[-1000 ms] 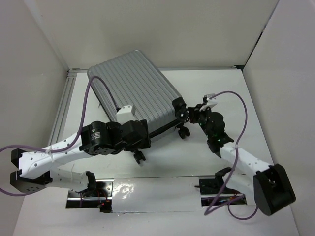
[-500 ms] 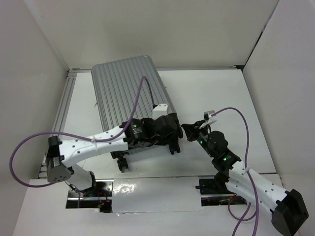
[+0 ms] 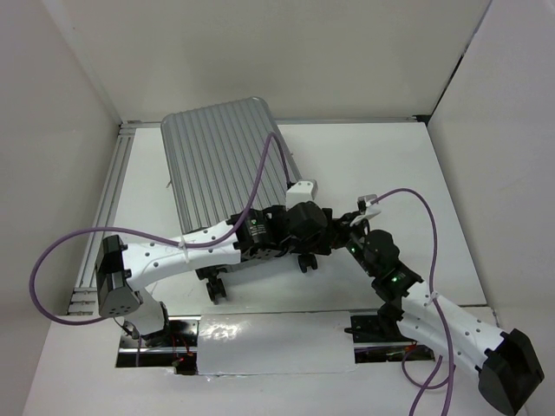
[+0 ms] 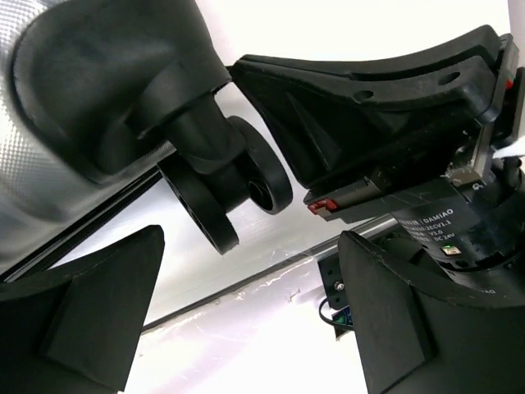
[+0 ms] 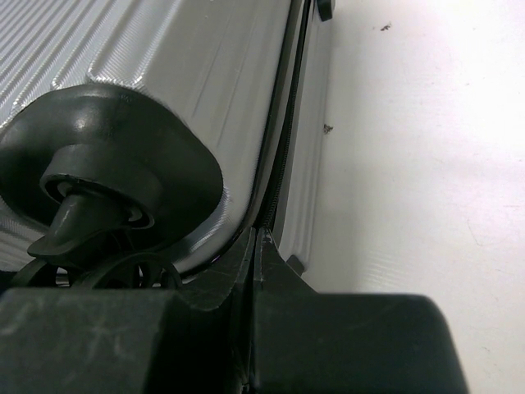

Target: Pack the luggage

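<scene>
The luggage is a closed ribbed silver-grey suitcase lying flat at the back left of the table. My left gripper is at its near right corner. In the left wrist view it is open and empty, with a black wheel and the shell just above the fingers. My right gripper is right beside it at the same corner. In the right wrist view it is shut, its tips touching the zipper seam of the shell, next to a wheel housing. Whether anything is pinched between the tips is not visible.
The right gripper's black body is very close in front of my left fingers. A second wheel sticks out at the near left corner. A foil-covered strip runs along the near edge. White walls enclose the table.
The suitcase swung round to lie more square to the table. My left arm reached rightward along its near edge to the right corner. The right gripper stayed close to that corner.
</scene>
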Robot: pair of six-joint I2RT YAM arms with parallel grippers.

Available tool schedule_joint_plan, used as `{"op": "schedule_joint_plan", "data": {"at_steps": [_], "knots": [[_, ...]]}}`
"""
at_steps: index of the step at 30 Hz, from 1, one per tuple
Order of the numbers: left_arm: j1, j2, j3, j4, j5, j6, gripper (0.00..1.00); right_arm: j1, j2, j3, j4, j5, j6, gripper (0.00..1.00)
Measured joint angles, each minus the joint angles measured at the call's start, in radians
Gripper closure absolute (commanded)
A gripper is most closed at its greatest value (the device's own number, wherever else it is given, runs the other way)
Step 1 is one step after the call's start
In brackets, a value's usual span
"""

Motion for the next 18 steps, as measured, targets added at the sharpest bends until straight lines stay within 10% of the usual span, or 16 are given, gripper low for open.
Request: {"op": "schedule_joint_plan", "data": {"at_steps": [11,18], "knots": [[-0.025,0.187,0.244,-0.228,-0.127,-0.13,0.09,0.0,-0.051,-0.001,-0.051,0.007,0.003,1.0],[-0.029,0.352,0.425,-0.491,-0.226,-0.337,0.35,0.002,-0.07,-0.002,-0.065,-0.003,0.003,1.0]]}}
